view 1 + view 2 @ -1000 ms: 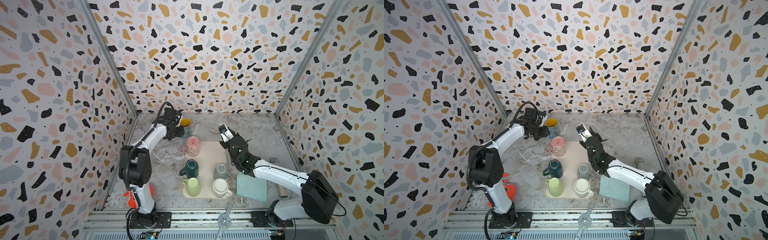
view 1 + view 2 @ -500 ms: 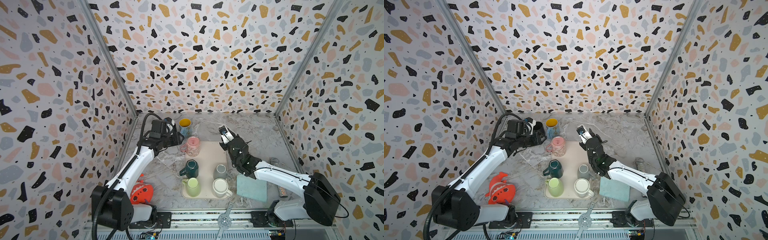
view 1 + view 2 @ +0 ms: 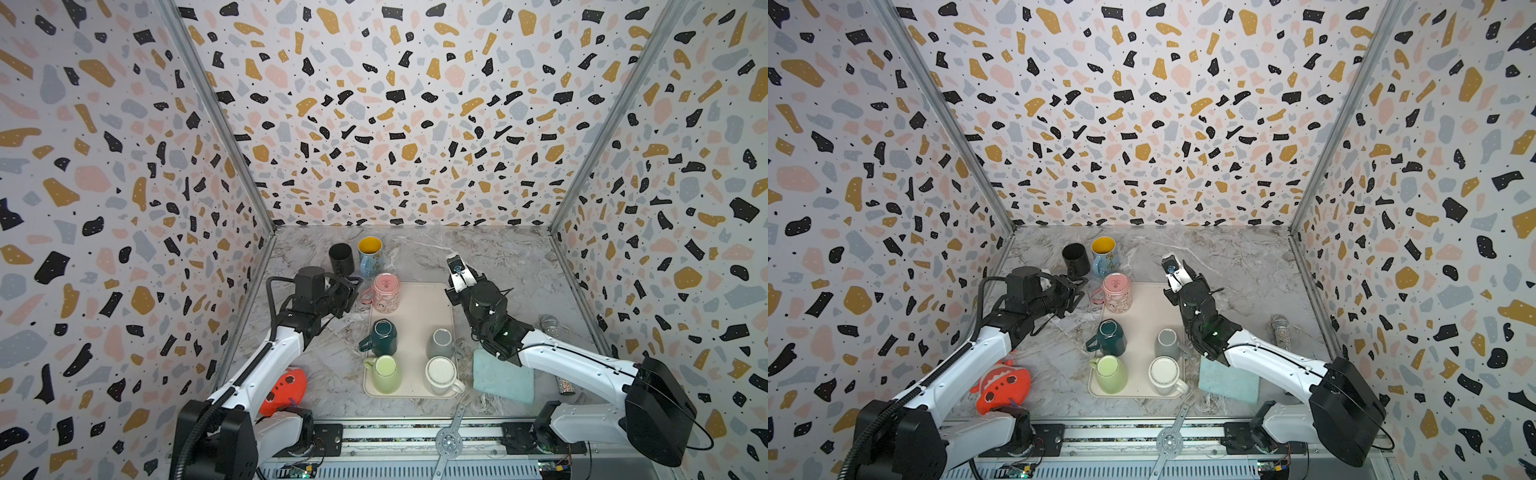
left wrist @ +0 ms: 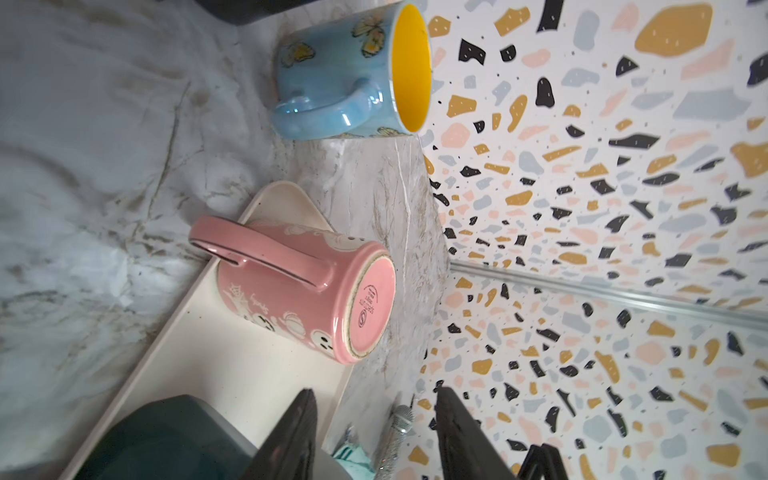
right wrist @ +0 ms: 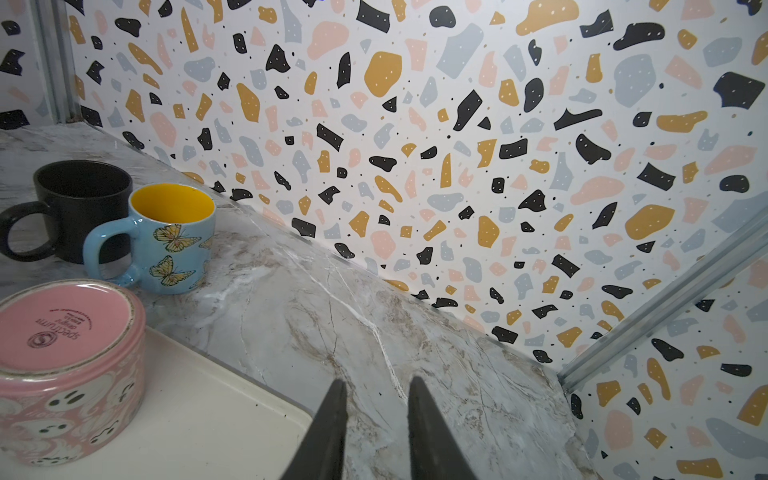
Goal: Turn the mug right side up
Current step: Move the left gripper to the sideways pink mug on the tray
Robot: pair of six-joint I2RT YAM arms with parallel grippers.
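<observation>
2 high front views look down; close wrist views share the pink mug (image 4: 291,299).

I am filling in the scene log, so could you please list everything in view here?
black mug: 1, black, upright on the table at the back
blue mug: 1, blue with a yellow inside, upright beside the black mug
pink mug: 1, pink, upside down on the tray's far left corner
dark green mug: 1, dark green, tray, left side
grey mug: 1, grey, tray, right side
light green mug: 1, light green, tray, near left corner
white mug: 1, white, tray, near right corner
tray: 1, cream, mid-table
cloth: 1, pale teal, right of the tray
microphone: 1, silver glitter, far right
fish toy: 1, orange-red, front left
table: 1, marble
left gripper: 1, black, open, beside the pink mug
right gripper: 1, black, open, empty
</observation>
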